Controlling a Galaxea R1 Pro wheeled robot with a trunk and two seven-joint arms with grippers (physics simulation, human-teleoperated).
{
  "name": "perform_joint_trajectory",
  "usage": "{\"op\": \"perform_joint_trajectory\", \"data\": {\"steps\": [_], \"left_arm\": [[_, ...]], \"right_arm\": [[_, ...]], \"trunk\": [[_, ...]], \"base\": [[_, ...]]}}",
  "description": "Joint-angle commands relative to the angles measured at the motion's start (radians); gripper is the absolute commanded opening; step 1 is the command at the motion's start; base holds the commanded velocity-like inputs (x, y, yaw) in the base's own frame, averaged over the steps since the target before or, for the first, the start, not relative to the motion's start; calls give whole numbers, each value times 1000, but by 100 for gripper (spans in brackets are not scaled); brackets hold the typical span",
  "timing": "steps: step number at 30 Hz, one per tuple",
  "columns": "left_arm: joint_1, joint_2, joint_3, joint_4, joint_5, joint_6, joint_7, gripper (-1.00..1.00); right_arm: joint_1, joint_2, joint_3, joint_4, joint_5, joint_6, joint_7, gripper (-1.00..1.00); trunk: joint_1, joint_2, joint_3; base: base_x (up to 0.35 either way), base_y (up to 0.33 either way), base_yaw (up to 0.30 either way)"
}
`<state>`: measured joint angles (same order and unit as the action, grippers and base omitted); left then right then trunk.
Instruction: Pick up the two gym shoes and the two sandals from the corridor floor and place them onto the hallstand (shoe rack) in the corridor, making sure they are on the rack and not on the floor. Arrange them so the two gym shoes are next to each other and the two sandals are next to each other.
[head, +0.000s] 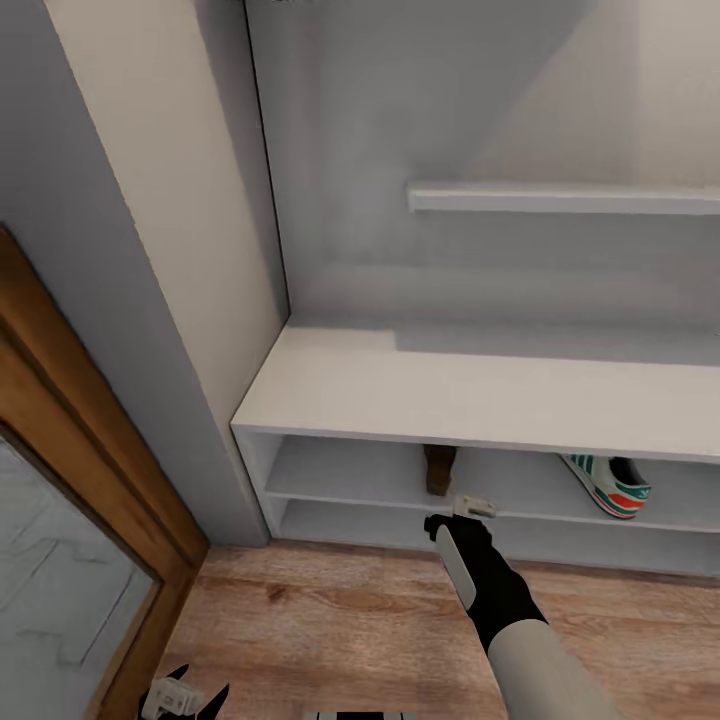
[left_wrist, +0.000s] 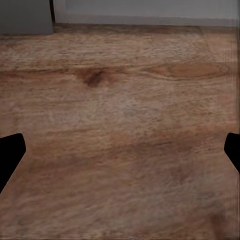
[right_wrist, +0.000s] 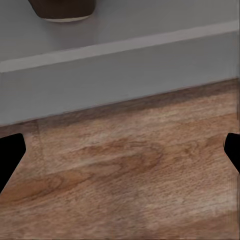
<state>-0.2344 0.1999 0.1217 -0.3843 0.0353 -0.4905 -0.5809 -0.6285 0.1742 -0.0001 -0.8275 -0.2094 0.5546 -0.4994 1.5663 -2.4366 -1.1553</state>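
The light-grey hallstand (head: 480, 390) stands ahead, with a bench top and two open shelf rows below. One dark-brown sandal (head: 437, 470) sits on the upper shelf row, heel toward me; its heel also shows in the right wrist view (right_wrist: 61, 10). One gym shoe (head: 608, 483), white with green stripes and a teal-and-orange sole, lies on the same shelf farther right. My right gripper (head: 462, 512) hangs just in front of the shelves below the sandal, open and empty (right_wrist: 120, 155). My left gripper (head: 185, 697) is low over the corridor floor (head: 330, 620), open and empty (left_wrist: 120, 155).
A wooden door frame (head: 90, 420) with a glass panel runs along the left. A grey wall corner (head: 170, 330) stands between it and the hallstand. A narrow wall shelf (head: 560, 198) is mounted above the bench. The hallstand's base edge (left_wrist: 145, 17) lies ahead of the left gripper.
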Motion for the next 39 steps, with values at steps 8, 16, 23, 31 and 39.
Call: {"op": "perform_joint_trajectory", "data": {"steps": [8, 16, 23, 31, 39], "left_arm": [[-1, 0, 6, 1, 3, 1, -8, 100], [0, 0, 6, 1, 3, 1, -6, 100], [-1, 0, 6, 1, 4, 3, -4, 100], [-1, 0, 6, 1, 3, 5, -1, 100], [-1, 0, 7, 1, 5, 6, 0, 100]], "right_arm": [[0, 0, 0, -1, -8, 2, -7, 100], [0, 0, 0, -1, -8, 1, -5, 100], [0, 0, 0, 1, -7, -2, -4, 100], [0, 0, 0, 1, -5, -2, -4, 100], [2, 0, 0, 29, -2, -3, -4, 100]], "trunk": [[-1, 0, -1], [-1, 0, -1], [-1, 0, -1], [-1, 0, -1], [-1, 0, -1]], "base": [[-332, -24, 0], [-321, -130, 0], [-314, -154, 0], [-304, -139, 0], [-203, -214, 0]]}}
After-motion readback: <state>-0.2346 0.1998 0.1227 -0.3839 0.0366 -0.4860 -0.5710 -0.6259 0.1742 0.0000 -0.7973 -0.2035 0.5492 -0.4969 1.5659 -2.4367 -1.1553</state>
